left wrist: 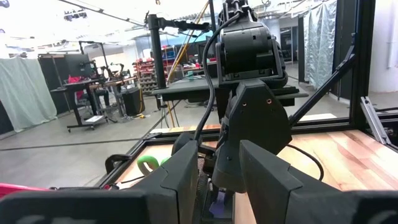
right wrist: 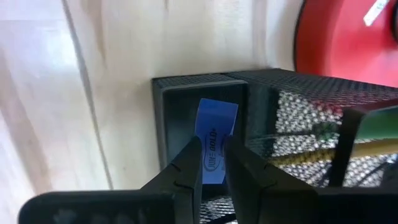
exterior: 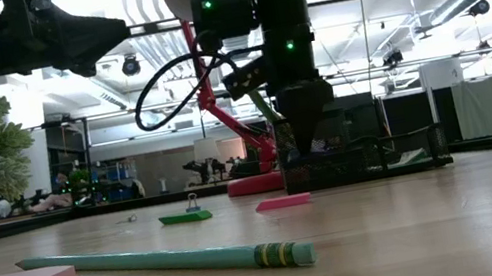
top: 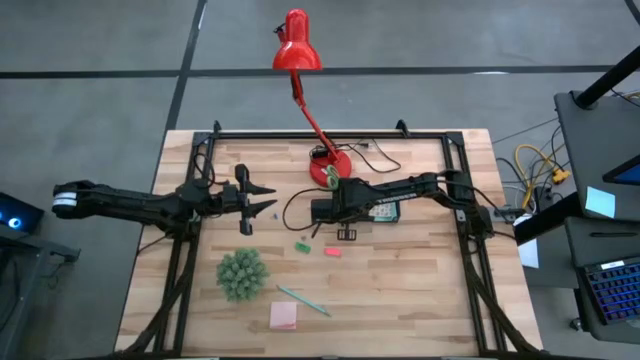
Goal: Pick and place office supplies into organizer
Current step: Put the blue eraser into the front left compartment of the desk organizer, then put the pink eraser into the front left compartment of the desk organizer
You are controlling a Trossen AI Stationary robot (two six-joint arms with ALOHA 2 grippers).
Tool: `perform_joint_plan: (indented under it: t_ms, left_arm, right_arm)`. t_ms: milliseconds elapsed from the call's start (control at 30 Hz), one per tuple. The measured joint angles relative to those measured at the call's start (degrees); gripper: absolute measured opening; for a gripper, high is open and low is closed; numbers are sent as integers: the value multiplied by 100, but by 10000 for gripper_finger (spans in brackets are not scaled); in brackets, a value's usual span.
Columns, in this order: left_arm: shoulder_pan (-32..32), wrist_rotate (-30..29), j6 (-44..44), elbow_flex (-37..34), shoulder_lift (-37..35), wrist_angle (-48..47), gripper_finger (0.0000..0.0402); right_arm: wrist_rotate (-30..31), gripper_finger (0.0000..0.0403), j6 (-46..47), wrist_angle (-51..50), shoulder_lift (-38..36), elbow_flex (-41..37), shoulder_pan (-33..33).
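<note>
Your right gripper (right wrist: 211, 169) has its fingers pinched narrowly on a small blue piece (right wrist: 216, 142) held down inside the end compartment of the black mesh organizer (right wrist: 186, 93). Just beyond the organizer is the red lamp base (top: 330, 166). In front of that gripper on the wooden surface (top: 420, 290) lie a green piece (top: 302, 245), a red-pink piece (top: 332, 252), the teal pen (top: 303, 300) and a pink sticky pad (top: 283, 316). Your left gripper (top: 268, 199) hangs partly open, holding nothing, above the surface.
</note>
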Motion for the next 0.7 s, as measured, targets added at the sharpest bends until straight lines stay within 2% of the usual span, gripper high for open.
perform_joint_plan:
  t_ms: [133, 500, 700]
  left_arm:
    - [1, 0, 0, 0, 2, 0, 107]
    - [-1, 0, 2, 0, 0, 2, 107]
    - [0, 0, 2, 0, 0, 2, 107]
  right_arm:
    - [-15, 62, 0, 14, 0, 0, 0]
    - [-8, 134, 109, 34, 0, 2, 2]
    - [-2, 154, 380, 28, -32, 2, 13]
